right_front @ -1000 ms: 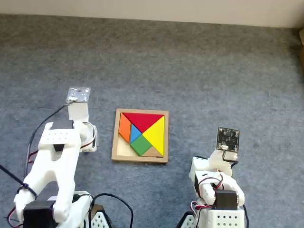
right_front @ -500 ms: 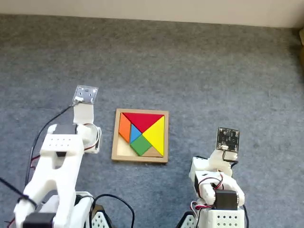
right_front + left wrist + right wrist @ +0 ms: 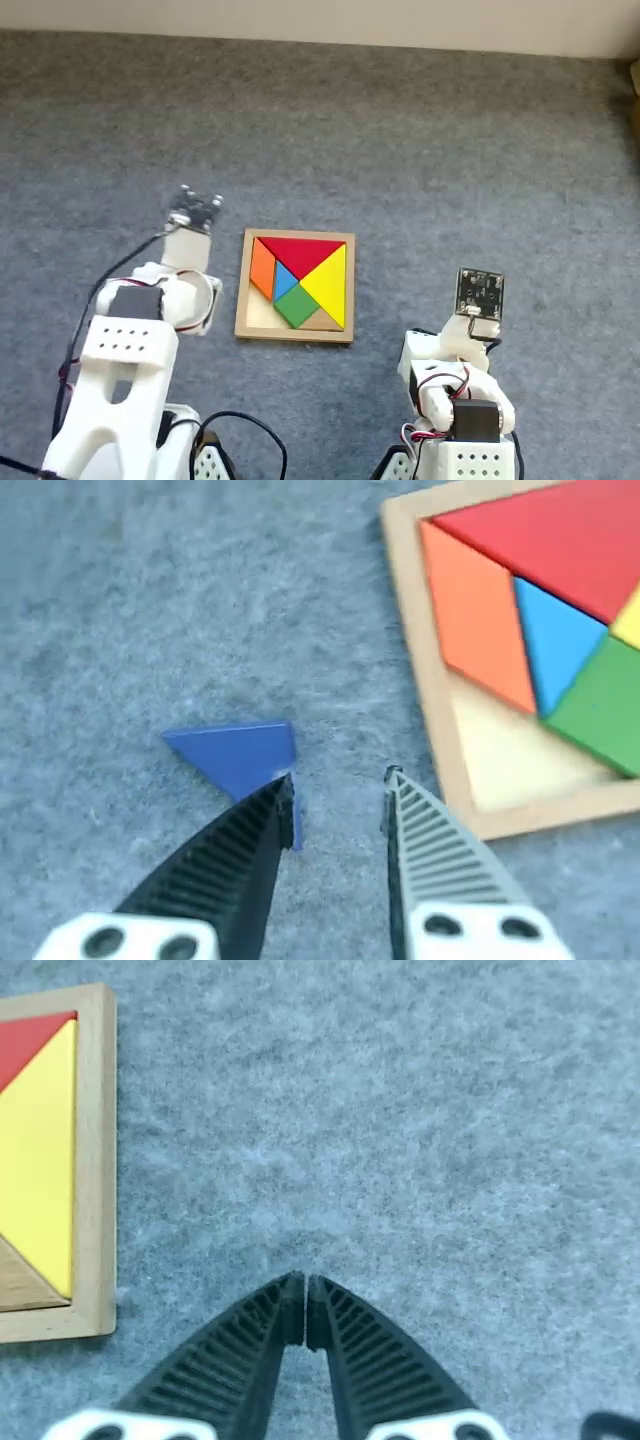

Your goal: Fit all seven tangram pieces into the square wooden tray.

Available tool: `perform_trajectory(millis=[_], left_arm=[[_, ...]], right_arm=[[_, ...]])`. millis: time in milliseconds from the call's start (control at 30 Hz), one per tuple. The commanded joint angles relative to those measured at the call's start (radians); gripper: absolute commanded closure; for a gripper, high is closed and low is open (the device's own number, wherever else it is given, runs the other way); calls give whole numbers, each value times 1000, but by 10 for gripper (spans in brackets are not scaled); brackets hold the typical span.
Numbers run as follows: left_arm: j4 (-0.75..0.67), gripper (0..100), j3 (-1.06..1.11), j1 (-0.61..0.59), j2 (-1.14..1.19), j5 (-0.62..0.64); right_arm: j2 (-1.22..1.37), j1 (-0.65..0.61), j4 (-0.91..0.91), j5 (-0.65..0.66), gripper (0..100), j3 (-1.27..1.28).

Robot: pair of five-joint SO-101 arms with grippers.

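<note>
The square wooden tray (image 3: 243,290) lies mid-table and holds a red triangle (image 3: 300,252), an orange piece (image 3: 262,270), a light blue triangle (image 3: 284,281), a green square (image 3: 296,305) and a yellow triangle (image 3: 328,285). Its near-left corner (image 3: 510,762) is bare wood. A dark blue triangle (image 3: 238,754) lies on the carpet just outside the tray's left rim (image 3: 415,650). My left gripper (image 3: 340,780) is open low over the carpet, one fingertip (image 3: 285,785) at the blue triangle's edge. My right gripper (image 3: 305,1285) is shut on nothing, right of the tray (image 3: 97,1160).
Grey carpet covers the table. The left arm (image 3: 185,290) stands close beside the tray's left rim and covers the blue triangle from above. The right arm (image 3: 460,380) sits at the near right. Open carpet lies beyond the tray and to its right.
The left arm has swung right and slightly back, closer to the tray's left side. The right arm and the pieces in the tray have not moved.
</note>
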Motion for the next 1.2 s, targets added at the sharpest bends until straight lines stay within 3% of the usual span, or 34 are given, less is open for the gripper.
perform_trajectory(millis=[0,200,333,600,967,1167], left_arm=[[20,854,-24,61,-27,-58],[74,826,-45,70,-27,-147],[157,700,-96,67,-27,-140],[259,692,-186,61,-27,-61],[255,691,-194,-56,-24,118],[255,691,-191,-234,-24,115]], right_arm=[[-12,10,4,-8,974,119],[-12,10,4,-8,974,119],[-12,10,4,-8,974,119],[-12,10,4,-8,974,119],[-12,10,4,-8,974,119],[-12,10,4,-8,974,119]])
